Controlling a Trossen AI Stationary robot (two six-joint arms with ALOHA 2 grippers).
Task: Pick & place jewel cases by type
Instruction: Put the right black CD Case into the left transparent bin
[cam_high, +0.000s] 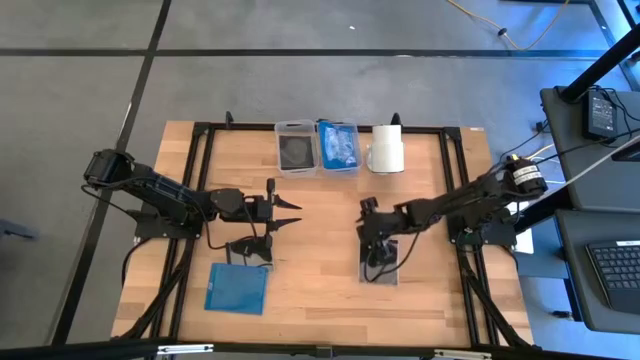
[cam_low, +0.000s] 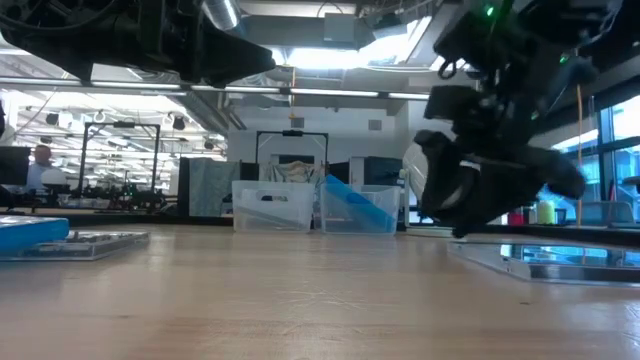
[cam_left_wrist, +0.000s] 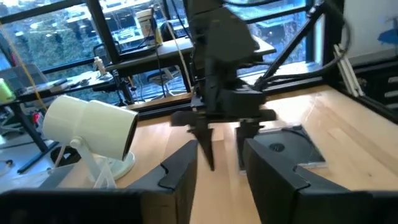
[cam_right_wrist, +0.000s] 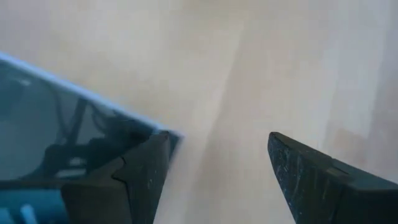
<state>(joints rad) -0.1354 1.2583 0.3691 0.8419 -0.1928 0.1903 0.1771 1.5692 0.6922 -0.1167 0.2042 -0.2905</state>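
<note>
The white roll (cam_high: 386, 150) on its stand at the far edge of the wooden table (cam_high: 320, 290) served as the landmark. Just beside it on the left stood two clear bins: the nearer one (cam_high: 338, 147) held blue jewel cases and the farther one (cam_high: 296, 148) a dark case, which suggested the sorting by type was already part done. Nearer the front of the table than the roll, the right gripper (cam_high: 380, 262) pointed down with its fingers spread wide over a dark jewel case (cam_high: 381, 268) lying flat on the wood; in the right wrist view one fingertip (cam_right_wrist: 146, 168) sat at the case's corner and the other over bare wood, so the case was not yet gripped, and the pose looked like the lead-in to a pick. Well to the left of the roll, the left gripper (cam_high: 290, 212) hovered above bare wood, its fingers parted with nothing between them, apparently waiting. A blue jewel case (cam_high: 238, 288) lay flat near the front left of the table, far from the roll, and another dark case (cam_high: 248, 250) lay just beyond it, both seemingly awaiting their turn. The table was pale wood in a black frame on a grey floor; the low view showed a bright workshop behind, with a person far off at its left edge.
</note>
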